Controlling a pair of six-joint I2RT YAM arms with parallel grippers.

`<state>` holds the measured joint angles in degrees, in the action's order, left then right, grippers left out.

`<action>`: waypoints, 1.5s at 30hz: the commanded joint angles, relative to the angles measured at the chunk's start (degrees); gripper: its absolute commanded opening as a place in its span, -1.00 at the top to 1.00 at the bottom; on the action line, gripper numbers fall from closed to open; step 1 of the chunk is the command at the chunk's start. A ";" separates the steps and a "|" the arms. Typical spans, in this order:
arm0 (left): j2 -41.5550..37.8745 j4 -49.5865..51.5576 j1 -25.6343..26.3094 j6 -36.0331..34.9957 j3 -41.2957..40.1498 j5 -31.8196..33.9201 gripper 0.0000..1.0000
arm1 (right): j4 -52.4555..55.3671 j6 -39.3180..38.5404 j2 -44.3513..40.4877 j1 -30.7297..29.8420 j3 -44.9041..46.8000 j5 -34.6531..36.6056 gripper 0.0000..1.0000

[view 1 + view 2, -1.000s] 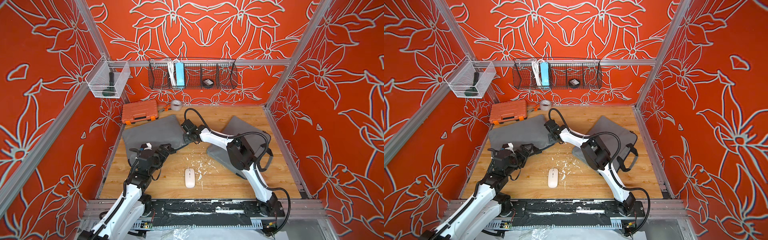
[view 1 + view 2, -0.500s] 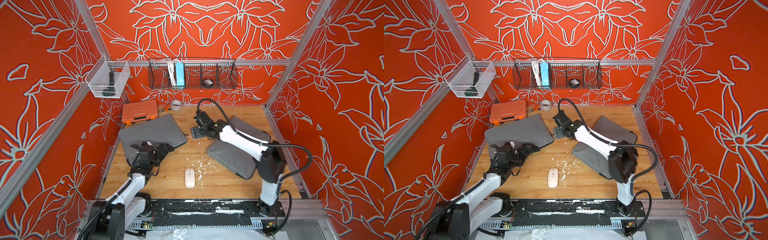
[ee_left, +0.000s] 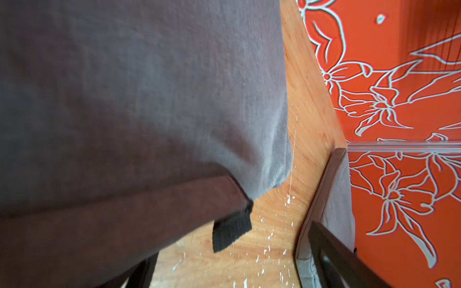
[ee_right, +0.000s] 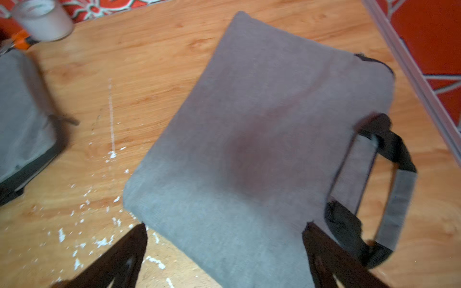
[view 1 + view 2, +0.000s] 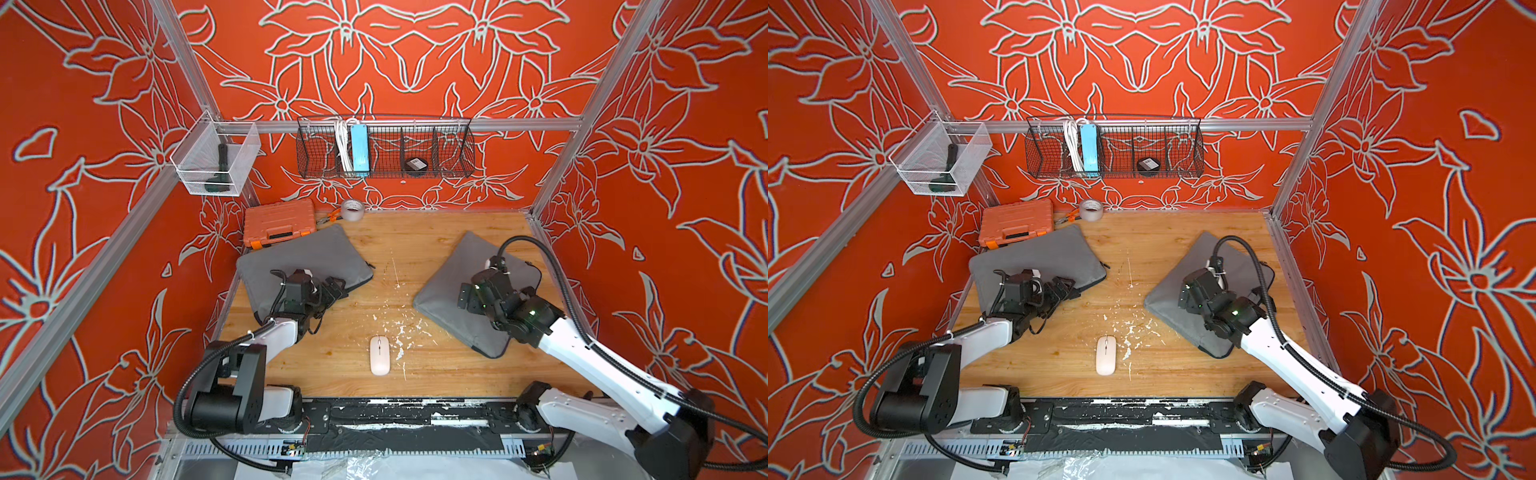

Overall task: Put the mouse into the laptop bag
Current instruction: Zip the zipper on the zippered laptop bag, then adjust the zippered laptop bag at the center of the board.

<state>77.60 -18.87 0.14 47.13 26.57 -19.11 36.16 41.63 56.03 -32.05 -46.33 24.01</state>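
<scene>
A white mouse (image 5: 379, 355) (image 5: 1105, 355) lies on the wooden table near the front edge, apart from both arms. Two grey laptop bags lie flat. The left bag (image 5: 303, 262) (image 5: 1038, 257) (image 3: 149, 99) has a black tab (image 3: 232, 230) at its corner. My left gripper (image 5: 336, 289) (image 5: 1066, 289) (image 3: 232, 271) stands open beside that corner, holding nothing. The right bag (image 5: 449, 286) (image 5: 1179, 291) (image 4: 249, 137) has a black handle (image 4: 389, 187). My right gripper (image 5: 467, 296) (image 5: 1185, 297) (image 4: 224, 249) hovers open above it, empty.
An orange tool case (image 5: 278, 222) and a tape roll (image 5: 352, 209) sit at the back left. A wire basket (image 5: 384, 151) and a clear bin (image 5: 216, 160) hang on the walls. White flecks (image 5: 399, 332) dot the wood by the mouse.
My right gripper, shut at the left bag's corner a second ago, has opened and swung back right over the other bag. The left gripper has come down a little. The mouse has not moved.
</scene>
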 commanded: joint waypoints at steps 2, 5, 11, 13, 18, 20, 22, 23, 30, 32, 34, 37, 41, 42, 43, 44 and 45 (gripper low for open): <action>4.11 -6.05 -2.31 -2.48 3.28 -2.81 -0.87 | -0.05 5.36 -2.36 9.60 6.35 -4.18 -0.97; 6.75 -8.81 -2.56 -0.81 3.77 -9.67 -0.85 | -3.01 4.97 -2.75 15.71 9.91 -8.07 -0.97; 1.30 -10.05 -2.49 1.09 1.64 -12.96 -0.90 | -4.77 6.07 -0.93 22.31 13.36 -8.89 -0.97; -2.20 -10.16 -2.27 1.59 0.44 -13.29 -0.94 | -6.27 6.77 -0.99 24.91 14.86 -10.71 -0.97; -11.62 -9.36 -1.50 1.69 -2.22 -12.04 -0.95 | -13.29 8.31 0.81 30.37 20.23 -18.36 -0.97; -14.59 -8.27 -1.44 1.39 -2.80 -10.97 -0.95 | -17.07 8.63 2.90 30.38 21.72 -21.33 -0.97; -16.51 -7.76 -1.07 1.51 -3.49 -9.59 -0.95 | -20.54 8.11 5.43 30.38 22.55 -25.24 -0.95; -16.72 -8.05 -0.94 1.95 -3.94 -9.37 -0.95 | -22.19 7.73 6.98 30.31 22.59 -27.24 -0.93; -9.97 -7.08 6.63 -0.45 -0.19 -7.24 -0.95 | -28.30 8.54 16.89 23.18 19.75 -30.18 -0.86; -6.17 -6.02 11.04 -1.13 1.88 -2.04 -0.95 | -28.81 9.67 19.58 18.42 17.47 -28.60 -0.84; -1.10 -6.68 12.67 -0.11 3.85 -0.40 -0.95 | -29.08 10.39 22.16 14.60 15.26 -27.46 -0.84; 8.90 -4.80 12.78 -0.65 10.10 -1.00 -0.88 | -31.04 10.80 25.68 11.24 13.01 -28.03 -0.82; 19.60 -3.13 12.78 -1.32 17.44 -1.95 -0.81 | -31.20 10.26 28.09 9.65 11.08 -26.63 -0.81; 21.04 -3.65 12.82 -1.05 18.35 -1.35 -0.81 | -31.07 9.97 28.41 9.64 10.85 -26.43 -0.82; 22.71 -3.27 12.78 -0.84 19.68 0.01 -0.81 | -31.06 9.67 28.60 9.65 10.58 -26.35 -0.81; 24.49 -3.01 12.70 -0.50 21.27 0.58 -0.82 | -31.15 9.37 28.61 9.64 10.31 -26.22 -0.81; 26.06 -2.88 12.56 -0.26 22.98 0.34 -0.82 | -31.04 9.13 28.41 9.64 10.11 -26.09 -0.81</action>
<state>100.01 -23.18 13.04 46.92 46.28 -21.80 2.28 51.03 82.72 -22.00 -36.07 -0.62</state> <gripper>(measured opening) 0.908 0.907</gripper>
